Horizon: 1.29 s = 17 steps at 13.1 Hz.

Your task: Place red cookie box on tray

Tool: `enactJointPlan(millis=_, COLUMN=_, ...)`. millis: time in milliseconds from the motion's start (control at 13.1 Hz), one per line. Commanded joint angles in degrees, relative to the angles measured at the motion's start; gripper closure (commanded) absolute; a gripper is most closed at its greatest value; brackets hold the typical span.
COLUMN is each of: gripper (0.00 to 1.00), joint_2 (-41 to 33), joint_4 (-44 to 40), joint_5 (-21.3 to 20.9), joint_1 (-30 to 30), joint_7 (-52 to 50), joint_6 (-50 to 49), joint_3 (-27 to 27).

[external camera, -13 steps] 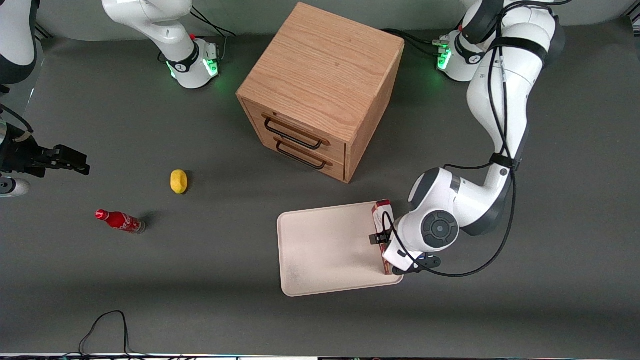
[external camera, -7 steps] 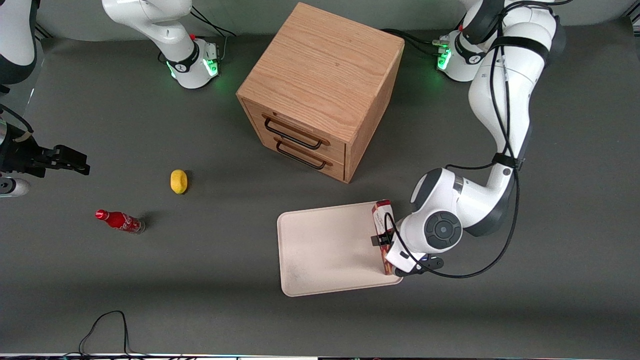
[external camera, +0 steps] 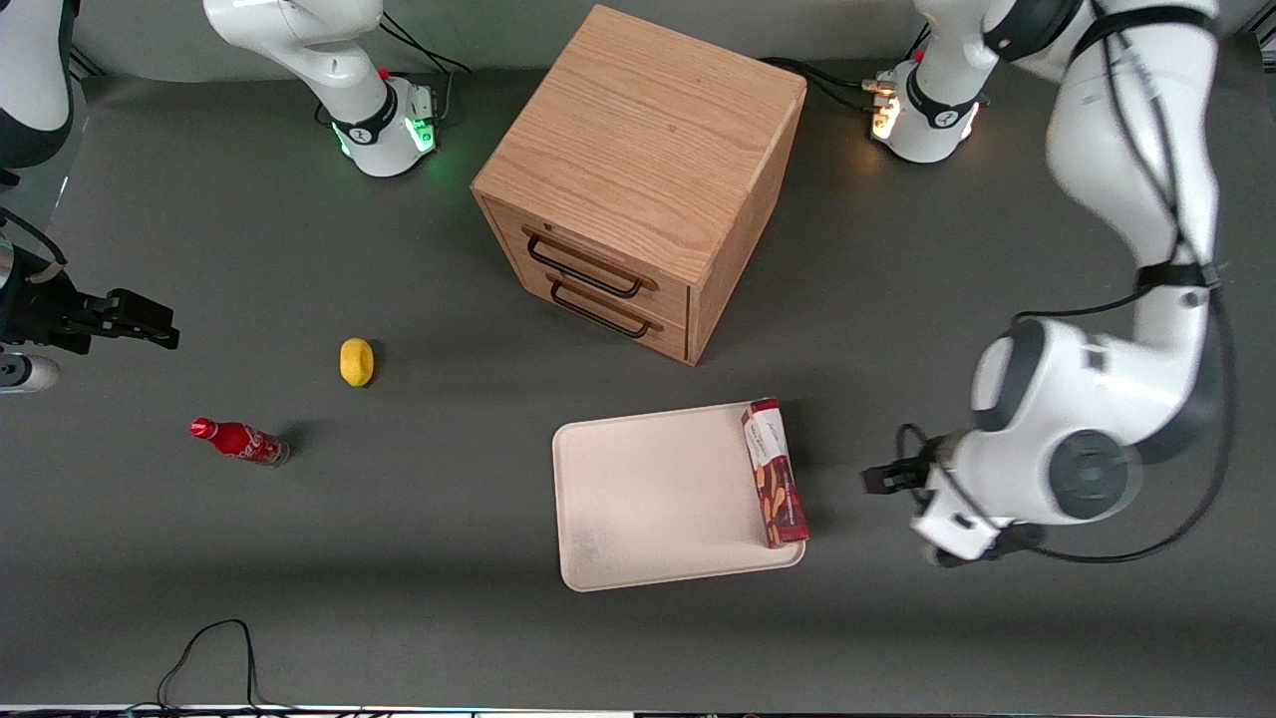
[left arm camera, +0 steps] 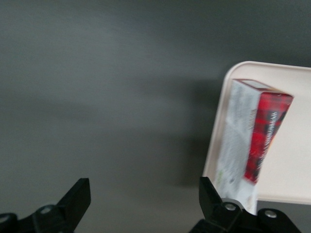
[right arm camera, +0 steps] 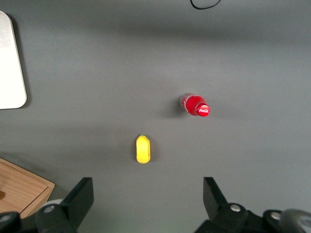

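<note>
The red cookie box (external camera: 774, 472) rests on the off-white tray (external camera: 648, 499), along the tray's edge toward the working arm's end of the table. In the left wrist view the box (left arm camera: 252, 141) shows a pale face and a red face above the tray (left arm camera: 291, 165). My left gripper (external camera: 905, 511) hangs over bare table beside the tray, well apart from the box. It is open (left arm camera: 144, 204), with only grey table between its fingers. A corner of the tray (right arm camera: 9, 63) shows in the right wrist view.
A wooden two-drawer cabinet (external camera: 638, 160) stands farther from the front camera than the tray. A yellow lemon (external camera: 356, 361) and a small red soda bottle (external camera: 239, 440) lie toward the parked arm's end. A black cable (external camera: 214, 648) loops at the near edge.
The gripper was open at the box over the tray's edge. It has swung away toward the working arm's end; the box stays on the tray.
</note>
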State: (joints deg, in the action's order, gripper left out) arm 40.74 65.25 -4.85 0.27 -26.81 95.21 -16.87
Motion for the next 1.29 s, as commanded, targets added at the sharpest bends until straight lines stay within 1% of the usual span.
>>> enactJointPlan(millis=0, gripper=0.01, joint_2=-12.4, joint_4=14.5, joint_5=2.4, joint_1=7.4, joint_7=7.2, joint_6=0.4, joint_3=-0.4)
enactJointPlan(millis=152, gripper=0.01, joint_2=-18.6, joint_4=21.7, joint_5=2.4, joint_1=11.5, joint_7=10.1, joint_6=1.6, joint_3=-0.3)
enactJointPlan(millis=305, gripper=0.0, joint_2=-23.4, joint_4=27.5, joint_5=2.4, joint_1=15.3, joint_7=13.7, joint_6=2.3, joint_3=-0.3)
enactJointPlan(millis=609, gripper=0.0, joint_2=-28.9, joint_4=29.2, joint_5=2.0, joint_1=16.7, joint_7=14.5, joint_6=-2.3, joint_3=0.0)
enactJointPlan(millis=761, gripper=0.0, joint_2=-33.0, joint_4=32.0, joint_5=2.0, joint_1=18.1, joint_7=15.0, joint_6=-2.3, joint_3=0.0)
enactJointPlan(millis=914, gripper=0.0, joint_2=-36.4, joint_4=34.4, joint_5=2.0, joint_1=18.2, joint_7=15.7, joint_6=-2.3, joint_3=0.2)
enactJointPlan(millis=1218, gripper=0.0, joint_2=-38.5, joint_4=35.2, joint_5=2.0, joint_1=19.4, joint_7=16.8, joint_6=-2.7, joint_3=0.3)
